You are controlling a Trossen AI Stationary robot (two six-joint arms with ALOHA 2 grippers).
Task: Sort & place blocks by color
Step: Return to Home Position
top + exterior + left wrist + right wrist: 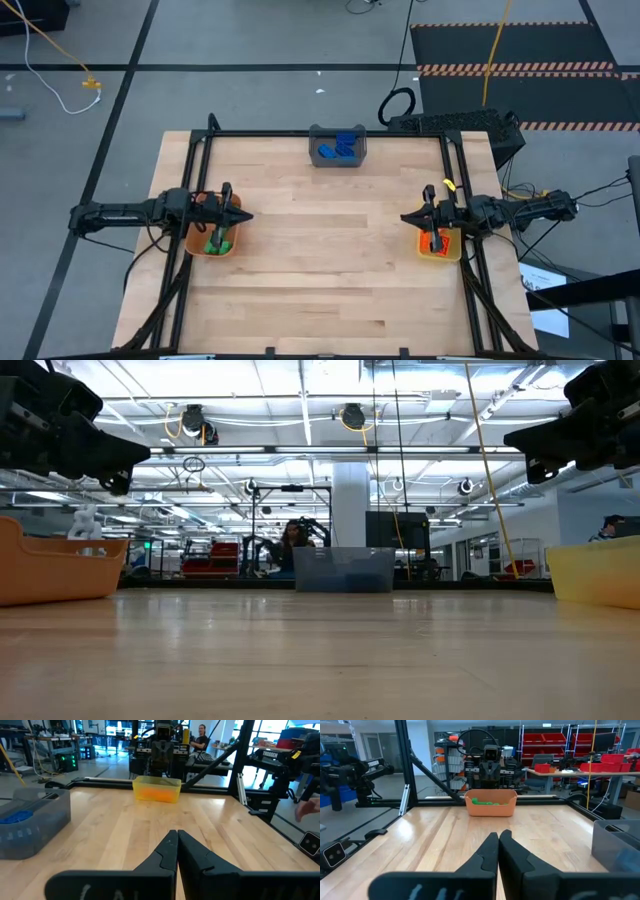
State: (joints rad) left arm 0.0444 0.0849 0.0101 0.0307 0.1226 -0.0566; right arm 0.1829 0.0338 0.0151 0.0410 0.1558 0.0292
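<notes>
Green blocks (pixel 218 241) lie in the orange bin (pixel 196 244) at the table's left. Orange blocks (pixel 436 243) lie in the yellow bin (pixel 452 250) at the right. Blue blocks (pixel 341 146) lie in the grey bin (pixel 338 158) at the far middle. My left gripper (pixel 246 215) is shut and empty, level above the orange bin, pointing toward the table's right. My right gripper (pixel 406 218) is shut and empty above the yellow bin, pointing toward the table's left. The shut fingers show in the left wrist view (pixel 177 836) and the right wrist view (pixel 498 836).
A black frame (pixel 330 133) runs along the table's far, left and right edges. The wooden top (pixel 330 260) lies bare between the bins. People and workshop gear show in the room beyond the table.
</notes>
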